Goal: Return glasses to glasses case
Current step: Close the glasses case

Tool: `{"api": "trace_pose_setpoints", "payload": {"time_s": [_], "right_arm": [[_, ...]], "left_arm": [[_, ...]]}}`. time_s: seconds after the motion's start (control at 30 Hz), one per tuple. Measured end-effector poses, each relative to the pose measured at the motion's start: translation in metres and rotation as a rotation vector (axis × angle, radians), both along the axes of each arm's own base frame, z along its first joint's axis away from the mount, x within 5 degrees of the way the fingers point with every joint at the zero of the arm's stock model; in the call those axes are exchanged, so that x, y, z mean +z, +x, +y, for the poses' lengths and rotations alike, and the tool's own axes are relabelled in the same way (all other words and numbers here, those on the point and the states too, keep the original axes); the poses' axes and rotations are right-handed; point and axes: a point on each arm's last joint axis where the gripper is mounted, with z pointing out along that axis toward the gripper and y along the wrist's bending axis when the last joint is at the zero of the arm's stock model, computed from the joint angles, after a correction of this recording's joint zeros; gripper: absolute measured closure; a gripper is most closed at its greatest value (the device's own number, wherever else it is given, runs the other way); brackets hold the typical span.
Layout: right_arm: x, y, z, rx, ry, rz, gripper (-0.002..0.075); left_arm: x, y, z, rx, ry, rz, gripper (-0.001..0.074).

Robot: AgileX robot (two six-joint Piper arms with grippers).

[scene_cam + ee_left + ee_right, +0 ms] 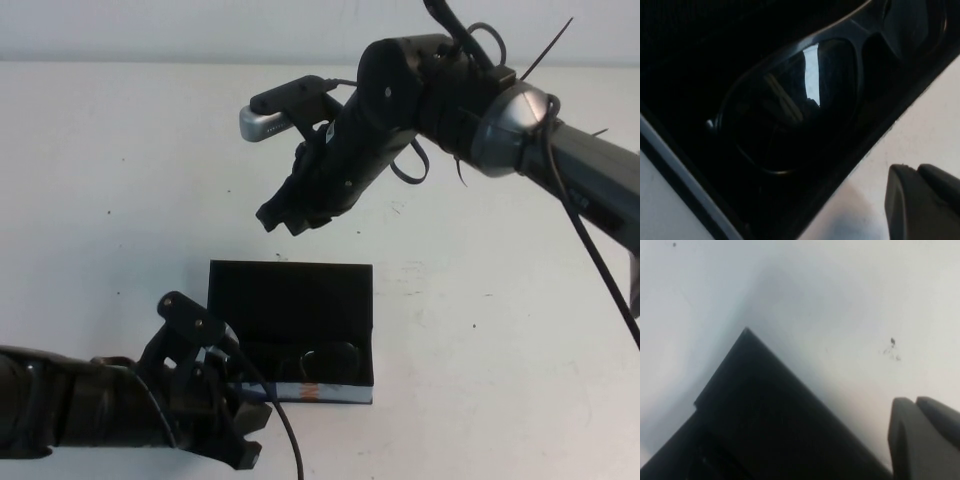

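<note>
The glasses case lies open in the middle of the table, its lid standing up at the back and its white printed front toward me. The black glasses lie inside it; in the left wrist view one lens fills the picture inside the case. My left gripper is shut and empty, low over the table at the case's front left corner; its tips also show in the left wrist view. My right gripper is shut and empty, raised above and behind the lid, with its tips over the white table.
The white table lies around the case. The right arm reaches in from the back right, with cables hanging off it. The left arm lies along the front left edge.
</note>
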Motion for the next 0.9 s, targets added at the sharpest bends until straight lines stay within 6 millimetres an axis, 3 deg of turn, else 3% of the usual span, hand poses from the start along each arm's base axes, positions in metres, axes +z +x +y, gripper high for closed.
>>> {"api": "trace_pose_setpoints", "payload": {"time_s": [0.43,0.67,0.9], "right_arm": [[-0.039,0.031,0.016,-0.019,0.006,0.015,0.0738],[-0.057,0.041,0.012,-0.048,-0.007,0.054,0.0738],[-0.059,0.042,0.009,-0.051,-0.011,0.077,0.0738]], "left_arm": [[0.005,0.007,-0.003,-0.034,0.002,-0.054,0.0736],[0.0,0.008,-0.005,-0.048,0.007,-0.044,0.0736],[-0.005,0.007,-0.006,-0.063,0.003,-0.026,0.0736]]}}
